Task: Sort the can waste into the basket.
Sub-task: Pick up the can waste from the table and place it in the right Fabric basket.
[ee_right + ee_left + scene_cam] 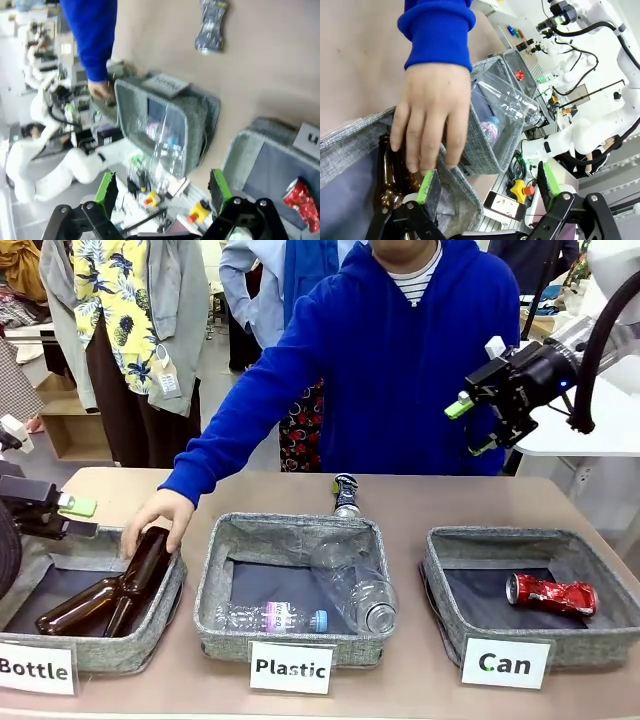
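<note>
When the table is looked at from the front, the red can is seen lying on its side inside the Can basket, at about four o'clock of the picture. The dark can lies on the bare table just behind the Plastic basket, near the centre and outside every basket. The right gripper is held high above the table at two o'clock, its jaws spread apart with nothing between them. The left gripper is found at nine o'clock, over the Bottle basket, also spread and empty. The person's hand is laid on a brown bottle at the far rim of that basket. Whether the bottle is really gripped cannot be told.

From the left wrist, the left gripper is seen wide apart at six o'clock, with nothing held. The person's hand is placed just above it, with the fingers stretched over the brown bottle. The red can is visible far off at one o'clock, small, in its basket.

From the right wrist, the right gripper is shown released at six o'clock. The dark can lies on the table at about one o'clock, and the red can rests in the Can basket at four o'clock.
</note>
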Motion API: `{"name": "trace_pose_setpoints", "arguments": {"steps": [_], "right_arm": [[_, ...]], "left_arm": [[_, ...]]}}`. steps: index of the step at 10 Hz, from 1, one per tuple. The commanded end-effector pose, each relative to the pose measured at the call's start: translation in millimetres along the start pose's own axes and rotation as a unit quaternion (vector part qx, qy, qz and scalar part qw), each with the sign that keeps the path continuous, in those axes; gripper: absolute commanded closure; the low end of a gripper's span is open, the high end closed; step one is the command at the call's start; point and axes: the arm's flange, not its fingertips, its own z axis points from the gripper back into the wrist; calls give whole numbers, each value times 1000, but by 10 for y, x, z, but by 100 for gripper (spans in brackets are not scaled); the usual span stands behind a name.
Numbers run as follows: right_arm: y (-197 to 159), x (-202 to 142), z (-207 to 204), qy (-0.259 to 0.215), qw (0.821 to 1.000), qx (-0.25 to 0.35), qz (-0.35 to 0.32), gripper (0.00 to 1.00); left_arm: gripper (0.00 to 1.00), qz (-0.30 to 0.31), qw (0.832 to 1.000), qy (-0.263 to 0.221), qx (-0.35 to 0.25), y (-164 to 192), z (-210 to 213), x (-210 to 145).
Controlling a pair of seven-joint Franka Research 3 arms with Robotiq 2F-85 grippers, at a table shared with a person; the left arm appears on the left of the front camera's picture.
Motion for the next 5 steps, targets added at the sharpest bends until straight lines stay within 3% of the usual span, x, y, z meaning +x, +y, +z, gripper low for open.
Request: {"name": "trace_pose_setpoints", "arguments": {"steps": [1,4,5], "right_arm": [[77,-116,74,29,999,-11,40,2],[173,-206,-56,5,998,-44,49,2],[212,-201,-113,-32,997,-61,47,2]], "left_arm": [[0,0,1000,1,-2,-28,11,-17],[0,0,1000,1,-2,-28,11,-17],[0,0,1000,1,-2,-28,11,-17]]}}
